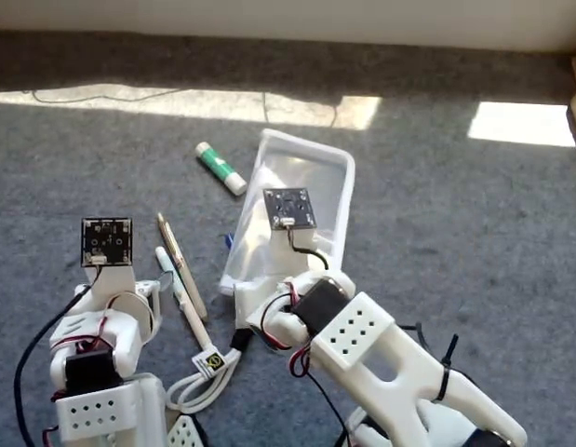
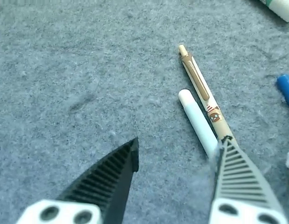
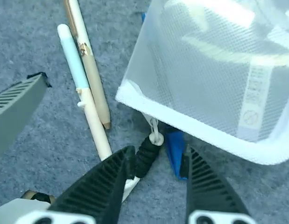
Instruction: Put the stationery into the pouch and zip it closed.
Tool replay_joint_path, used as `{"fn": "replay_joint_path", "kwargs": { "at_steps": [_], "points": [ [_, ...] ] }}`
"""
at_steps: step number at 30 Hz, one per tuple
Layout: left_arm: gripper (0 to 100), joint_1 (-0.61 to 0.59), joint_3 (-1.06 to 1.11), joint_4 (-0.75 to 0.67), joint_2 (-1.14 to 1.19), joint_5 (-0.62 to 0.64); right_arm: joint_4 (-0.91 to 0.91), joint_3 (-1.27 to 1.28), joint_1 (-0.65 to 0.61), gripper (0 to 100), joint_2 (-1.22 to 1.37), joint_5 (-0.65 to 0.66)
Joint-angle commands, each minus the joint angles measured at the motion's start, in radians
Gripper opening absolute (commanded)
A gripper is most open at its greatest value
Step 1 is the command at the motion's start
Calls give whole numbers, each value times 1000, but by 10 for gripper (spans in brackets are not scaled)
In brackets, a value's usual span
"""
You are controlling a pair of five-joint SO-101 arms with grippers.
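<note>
The left hand (image 2: pixel 179 148) hung wide open over the grey carpet (image 2: pixel 65 70), holding nothing. The tan pen (image 2: pixel 200 88) and white pen (image 2: pixel 195 119) lay side by side just beside one finger, which hid their near ends. Both ran lengthwise away from the arms, the tan pen's clip end farthest. The right hand (image 3: pixel 158 156) stood partly open at the pouch (image 3: pixel 205 70) corner, the blue zip pull (image 3: pixel 145 158) between its fingers. A blue thing (image 3: pixel 174 147) under the pouch was hard to make out.

2 sun patches (image 1: pixel 522 124) glare on carpet (image 1: pixel 455 233) (far side).
</note>
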Motion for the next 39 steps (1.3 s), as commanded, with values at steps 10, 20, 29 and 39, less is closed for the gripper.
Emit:
{"fn": "replay_joint_path", "kwargs": {
  "at_steps": [10,20,29,39],
  "points": [
    [263,-22,-15,-34,-13,46,-50,-62,-143,163,208,-44],
    [263,-22,-15,-34,-13,46,-159,-64,-189,163,358,-71],
    [263,-22,-15,-34,-13,46,-200,-61,-183,118,466,-72],
    [263,-22,-13,-34,-13,46,-193,-58,-168,9,469,12]
  ]
}}
